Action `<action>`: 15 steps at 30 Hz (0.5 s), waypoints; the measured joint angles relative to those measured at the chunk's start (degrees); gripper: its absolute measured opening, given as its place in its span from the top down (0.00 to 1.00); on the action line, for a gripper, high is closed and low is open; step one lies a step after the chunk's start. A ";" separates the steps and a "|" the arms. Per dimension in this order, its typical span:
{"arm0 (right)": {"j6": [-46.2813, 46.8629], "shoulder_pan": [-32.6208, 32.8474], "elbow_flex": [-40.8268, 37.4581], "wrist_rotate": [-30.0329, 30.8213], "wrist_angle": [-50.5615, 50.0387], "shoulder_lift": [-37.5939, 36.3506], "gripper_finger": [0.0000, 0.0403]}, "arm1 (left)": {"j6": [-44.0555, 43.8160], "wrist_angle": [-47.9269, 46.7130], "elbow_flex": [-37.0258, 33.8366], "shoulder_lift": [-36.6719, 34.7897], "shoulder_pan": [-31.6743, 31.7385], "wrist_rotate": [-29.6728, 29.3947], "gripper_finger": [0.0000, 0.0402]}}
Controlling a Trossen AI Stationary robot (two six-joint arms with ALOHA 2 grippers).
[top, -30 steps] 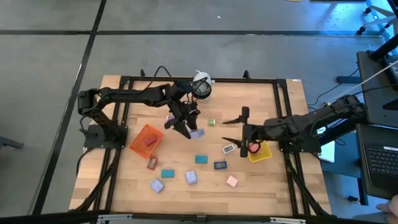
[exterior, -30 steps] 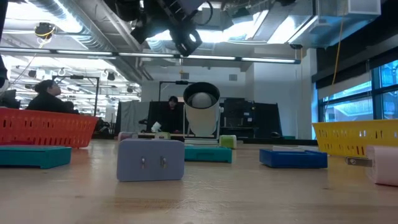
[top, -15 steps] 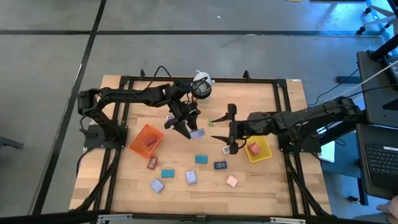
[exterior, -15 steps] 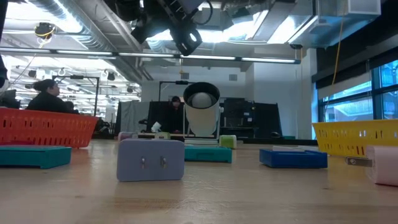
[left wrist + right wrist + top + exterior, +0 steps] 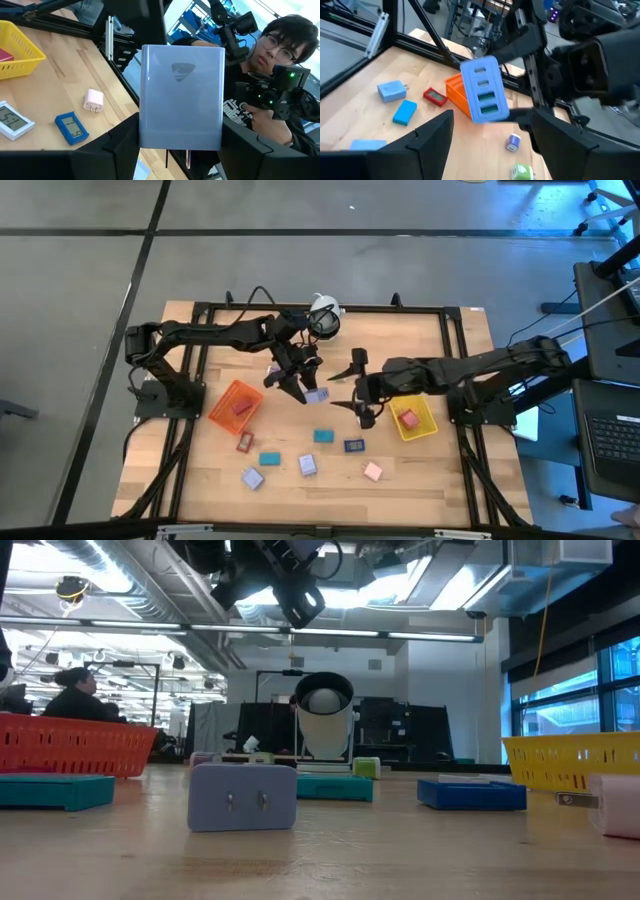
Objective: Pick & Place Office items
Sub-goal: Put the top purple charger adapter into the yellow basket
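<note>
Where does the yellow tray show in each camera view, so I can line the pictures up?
High view: yellow tray, right of centre, under the right arm.
Low view: at the right edge.
Left wrist view: far off, beyond the dark blue block.
Right wrist view: not in it.
Shared landmark: the dark blue block lying near the tray, also seen in the low view and left wrist view.
</note>
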 joint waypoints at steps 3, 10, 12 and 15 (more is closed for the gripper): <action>-0.06 0.00 0.97 -0.22 0.18 1.23 0.34 | 0.08 0.00 0.00 0.01 0.00 0.00 0.46; -1.17 0.00 3.31 -1.71 1.43 4.54 0.34 | 0.05 0.00 0.00 0.01 0.00 0.21 0.46; -1.71 -0.20 4.24 -1.79 1.86 5.95 0.34 | 0.05 -0.01 0.00 0.01 0.00 0.50 0.46; -1.74 -0.63 5.02 -3.08 1.85 7.38 0.34 | 0.04 -0.01 0.00 0.01 0.00 0.55 0.46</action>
